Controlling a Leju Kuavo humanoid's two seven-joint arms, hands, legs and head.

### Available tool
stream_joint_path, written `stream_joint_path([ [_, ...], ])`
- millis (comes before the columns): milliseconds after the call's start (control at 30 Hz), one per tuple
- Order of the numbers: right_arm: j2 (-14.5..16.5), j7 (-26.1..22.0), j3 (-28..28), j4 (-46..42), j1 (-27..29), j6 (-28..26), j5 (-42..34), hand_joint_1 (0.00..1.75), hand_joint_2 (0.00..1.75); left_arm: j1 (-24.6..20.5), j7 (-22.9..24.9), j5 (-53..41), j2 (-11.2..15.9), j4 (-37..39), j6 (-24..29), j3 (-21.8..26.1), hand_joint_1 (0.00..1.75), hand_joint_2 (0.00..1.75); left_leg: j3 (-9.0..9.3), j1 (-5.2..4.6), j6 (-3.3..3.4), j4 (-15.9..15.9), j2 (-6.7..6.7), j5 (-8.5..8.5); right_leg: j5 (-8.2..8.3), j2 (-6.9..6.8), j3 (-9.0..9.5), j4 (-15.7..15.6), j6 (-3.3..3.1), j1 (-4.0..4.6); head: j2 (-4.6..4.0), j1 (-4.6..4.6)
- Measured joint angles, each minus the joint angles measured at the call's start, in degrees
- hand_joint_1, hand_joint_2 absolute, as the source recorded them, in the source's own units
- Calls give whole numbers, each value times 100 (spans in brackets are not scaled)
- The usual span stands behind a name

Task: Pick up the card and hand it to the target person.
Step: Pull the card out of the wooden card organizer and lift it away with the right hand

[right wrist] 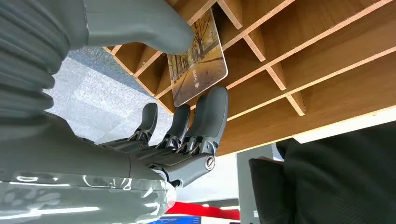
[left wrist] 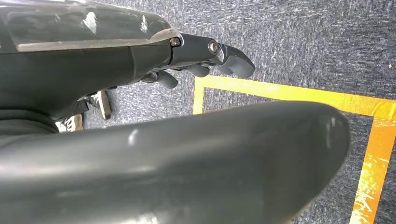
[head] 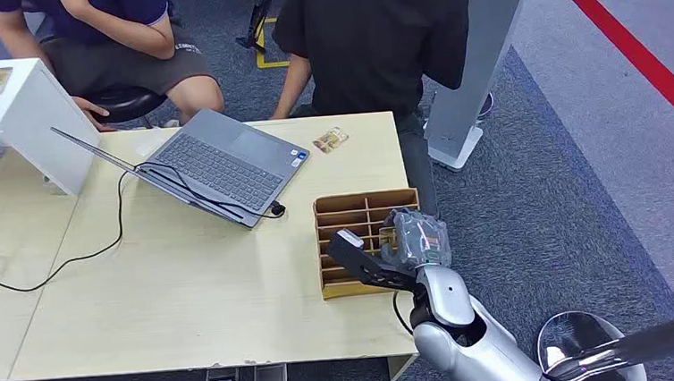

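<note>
Fingers (right wrist: 212, 109) and thumb of the right hand (right wrist: 187, 93) are open around the card (right wrist: 196, 58) standing in the wooden divider box (head: 353, 212), so the pickup's basically underway, and a clean grip and lift-out toward the black-shirted person (head: 376, 35) is needed next.

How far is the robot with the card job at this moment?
Done: the right hand has reached the wooden divider box. In hand: nothing yet; thumb and fingers are open around the tree-photo card, which is partly in its slot. Left: gripping it, lifting it out and handing it to the person in black.
</note>
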Motion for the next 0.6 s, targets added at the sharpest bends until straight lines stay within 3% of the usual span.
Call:
stream_joint_path([
  [600, 24, 0, 1, 8, 1, 21, -46, 86, 175, 0, 0, 11, 0, 0, 0, 0, 0, 0, 0, 0, 0, 0, 0, 0, 0, 0, 0, 0, 0, 0, -2, 1],
])
